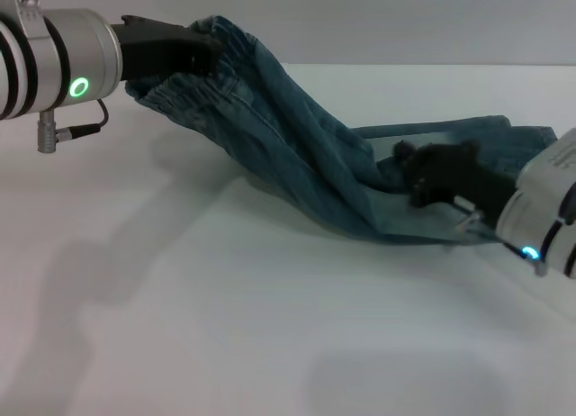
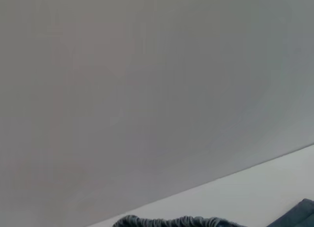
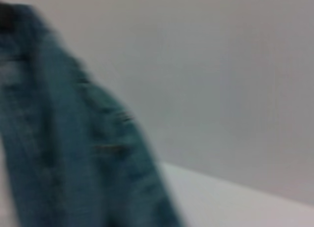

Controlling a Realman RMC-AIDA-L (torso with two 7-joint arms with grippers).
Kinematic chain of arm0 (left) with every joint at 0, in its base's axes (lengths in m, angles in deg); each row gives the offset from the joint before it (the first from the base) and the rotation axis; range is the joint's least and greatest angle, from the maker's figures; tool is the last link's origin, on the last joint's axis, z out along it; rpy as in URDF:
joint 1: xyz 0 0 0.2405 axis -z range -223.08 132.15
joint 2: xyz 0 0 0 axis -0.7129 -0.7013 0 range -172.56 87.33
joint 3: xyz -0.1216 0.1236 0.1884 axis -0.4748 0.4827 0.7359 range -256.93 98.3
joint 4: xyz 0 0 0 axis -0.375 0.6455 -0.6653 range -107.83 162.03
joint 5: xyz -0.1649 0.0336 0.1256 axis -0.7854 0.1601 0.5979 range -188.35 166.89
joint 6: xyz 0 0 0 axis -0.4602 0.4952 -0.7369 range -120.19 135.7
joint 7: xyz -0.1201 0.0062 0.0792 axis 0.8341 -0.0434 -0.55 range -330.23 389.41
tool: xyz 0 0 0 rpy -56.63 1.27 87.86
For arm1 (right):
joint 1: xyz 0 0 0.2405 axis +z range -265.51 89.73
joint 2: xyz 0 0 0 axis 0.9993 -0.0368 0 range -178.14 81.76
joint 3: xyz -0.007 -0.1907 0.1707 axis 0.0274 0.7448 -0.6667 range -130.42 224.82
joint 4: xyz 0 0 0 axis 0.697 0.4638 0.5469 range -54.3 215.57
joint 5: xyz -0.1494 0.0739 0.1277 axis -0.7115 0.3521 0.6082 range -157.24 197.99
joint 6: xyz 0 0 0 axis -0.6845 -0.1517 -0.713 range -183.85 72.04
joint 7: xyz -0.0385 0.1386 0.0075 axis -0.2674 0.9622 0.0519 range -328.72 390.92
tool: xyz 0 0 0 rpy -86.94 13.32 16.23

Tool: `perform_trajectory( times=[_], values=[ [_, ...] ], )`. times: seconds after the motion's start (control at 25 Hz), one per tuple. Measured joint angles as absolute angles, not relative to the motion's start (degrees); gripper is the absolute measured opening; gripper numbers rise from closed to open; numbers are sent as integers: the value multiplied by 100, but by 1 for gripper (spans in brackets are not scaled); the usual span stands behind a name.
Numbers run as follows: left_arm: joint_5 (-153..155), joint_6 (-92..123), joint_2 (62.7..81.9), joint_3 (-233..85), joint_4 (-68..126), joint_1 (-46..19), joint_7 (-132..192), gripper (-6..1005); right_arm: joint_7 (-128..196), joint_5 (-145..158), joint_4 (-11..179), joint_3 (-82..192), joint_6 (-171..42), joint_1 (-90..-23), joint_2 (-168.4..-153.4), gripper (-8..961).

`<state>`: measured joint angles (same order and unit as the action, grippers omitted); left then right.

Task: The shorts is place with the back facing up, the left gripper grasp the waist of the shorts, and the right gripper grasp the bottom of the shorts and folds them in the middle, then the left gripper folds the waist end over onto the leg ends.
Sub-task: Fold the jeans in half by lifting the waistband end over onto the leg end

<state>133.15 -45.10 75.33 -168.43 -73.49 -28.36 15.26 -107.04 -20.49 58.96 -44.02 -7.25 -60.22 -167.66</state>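
Denim, faded blue-green, made up the shorts (image 1: 306,164), which hung in a long sloping drape from upper left down to the right across the white tabletop (image 1: 225,326). The garment appeared folded lengthwise into a narrow band, with creases running along the slope. The waist (image 1: 193,92), a gathered and puckered elastic band, was raised clear of the tabletop at the upper left. The leg ends (image 1: 504,132) lay flat on the tabletop at the right, darker blue, one layer over another.

The left pincer (image 1: 202,49), a black claw on a silver-white arm with black rings and a green light, was closed on the waist and held it in the air. In the left wrist view, only the ruffled edge of the waist (image 2: 179,221) and another bit of the denim showed at the frame border, with the tabletop (image 2: 274,187) and a grey wall behind.

The right pincer (image 1: 423,168), black and blocky on a grey-white arm with a cyan light, rested low on the denim near the leg ends; whether its fingers were clamped or parted could not be told. The right wrist view showed the hanging denim (image 3: 59,153) blurred, close to the camera.
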Motion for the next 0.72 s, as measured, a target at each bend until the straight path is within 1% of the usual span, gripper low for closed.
perform_trajectory(
  times=[0.48, 0.72],
  values=[
    [13314, -4474, 7533, -16818, -7442, -2741, 1514, 36, -10028, -2048, 5807, -3696, -811, -5880, -16752, 0],
    [13314, -4471, 7533, -16859, -7505, -2742, 1461, 36, -10112, -2048, 5867, -3802, -1756, -5621, -16698, -1]
  ],
)
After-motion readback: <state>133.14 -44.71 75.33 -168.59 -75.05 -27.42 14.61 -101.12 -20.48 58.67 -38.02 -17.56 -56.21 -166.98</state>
